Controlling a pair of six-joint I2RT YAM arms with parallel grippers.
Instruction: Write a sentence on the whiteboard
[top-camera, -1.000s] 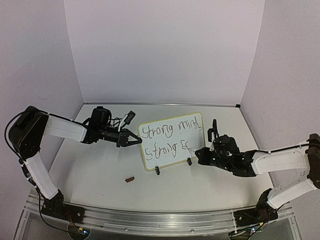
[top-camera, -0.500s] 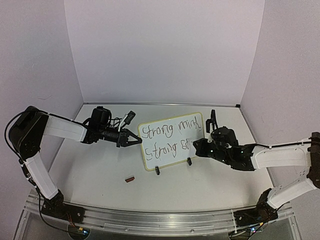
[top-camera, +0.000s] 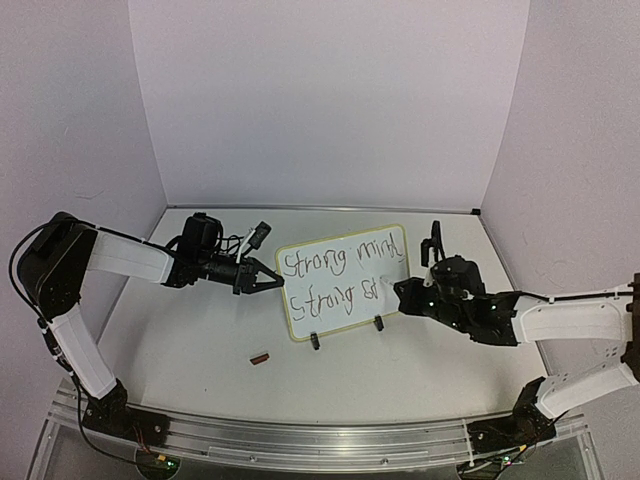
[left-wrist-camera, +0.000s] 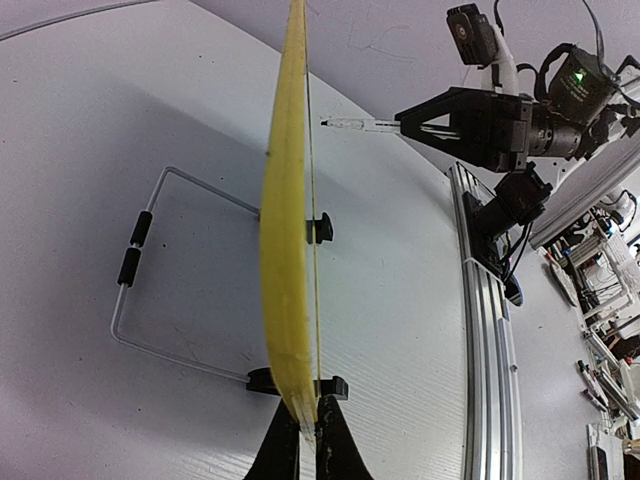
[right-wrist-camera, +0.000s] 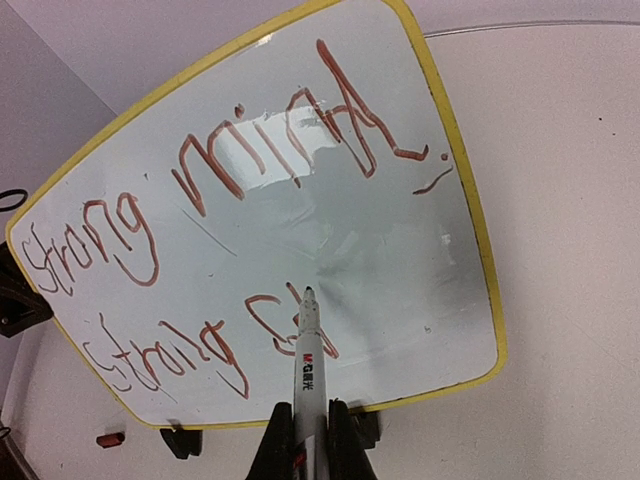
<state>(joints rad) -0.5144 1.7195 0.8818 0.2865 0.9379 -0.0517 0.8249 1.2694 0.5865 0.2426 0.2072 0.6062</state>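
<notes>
Currently the whiteboard (top-camera: 345, 283) stands mid-tabletop (top-camera: 200, 350) on its wire stand (left-wrist-camera: 128, 267). Left gripper (top-camera: 277, 279): jaws clamped on the board's left edge. Right gripper (top-camera: 399, 292): jaws closed around a marker (right-wrist-camera: 308, 365), tip just off the board. The sentence (top-camera: 330, 263) reads "Strong mind / Strong S…", last word unfinished.

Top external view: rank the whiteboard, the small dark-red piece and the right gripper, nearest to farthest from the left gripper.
1. whiteboard: its left edge is clamped in the left gripper.
2. small dark-red piece: on the table, nearer the bases.
3. right gripper: at the board's right side, holding the marker.
</notes>
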